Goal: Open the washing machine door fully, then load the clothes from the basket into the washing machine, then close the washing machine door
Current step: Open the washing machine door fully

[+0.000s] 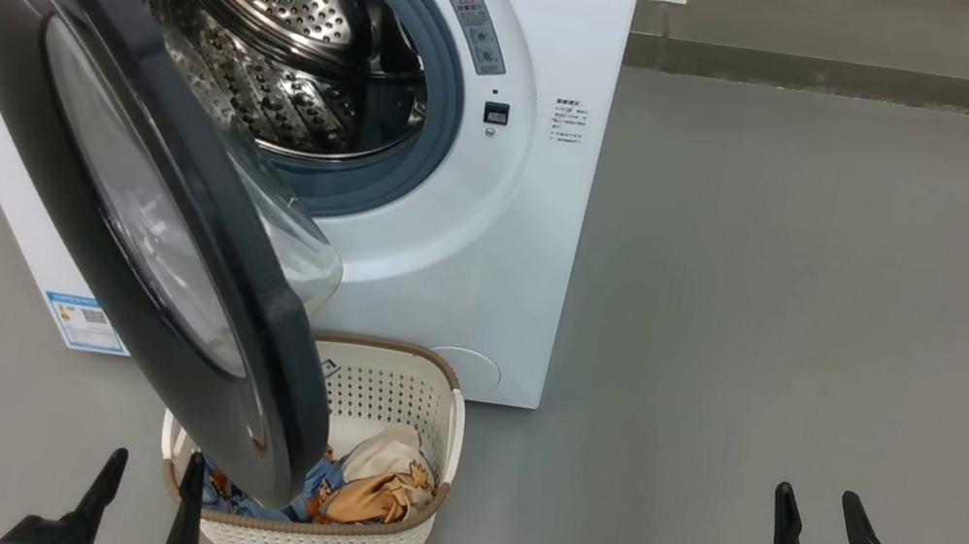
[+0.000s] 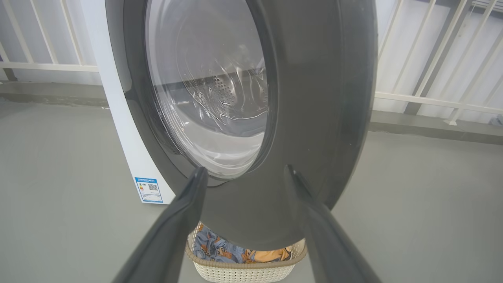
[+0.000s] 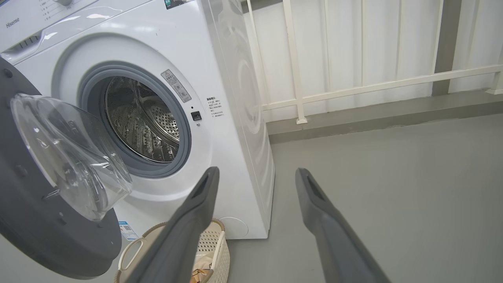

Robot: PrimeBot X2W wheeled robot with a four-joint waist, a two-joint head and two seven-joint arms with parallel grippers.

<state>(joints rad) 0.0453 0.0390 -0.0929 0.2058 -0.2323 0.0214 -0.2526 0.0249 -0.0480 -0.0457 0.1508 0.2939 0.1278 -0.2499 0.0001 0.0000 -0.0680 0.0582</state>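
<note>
Jaws wide and empty, the left gripper (image 1: 156, 456) hangs low at eight o'clock of the basket (image 1: 450, 375), just beside its near left corner. It faces the glossy outer side of the door (image 1: 12, 35). In the left wrist view its tips sit close to the lower rim, at six o'clock of the glass; I cannot tell whether they touch it.

That door is hinged at nine o'clock of the opening and stands swung out from the washer (image 1: 504, 216), with its clear bowl bulging back toward the machine. Its lower edge hangs over the left part of the basket and hides that part in the head view. A blue label (image 1: 82, 321) sits on the front at seven o'clock of the opening. Inside the grey gasket (image 1: 445, 108), the steel drum (image 1: 285, 52) shows.

At six o'clock of the opening the basket rests on the floor (image 1: 839, 272), just in front of the machine. All the clothes (image 1: 374, 490) lie in it: the blue print at nine o'clock, the cream piece at three and the orange-tan one at four.

Well apart, at three to four o'clock of the basket, the right gripper (image 1: 817, 495) hovers over the floor with its jaws spread wide and nothing between them. In the right wrist view it points past the washer's right front corner, with a white railing (image 3: 298, 59) at twelve o'clock.
</note>
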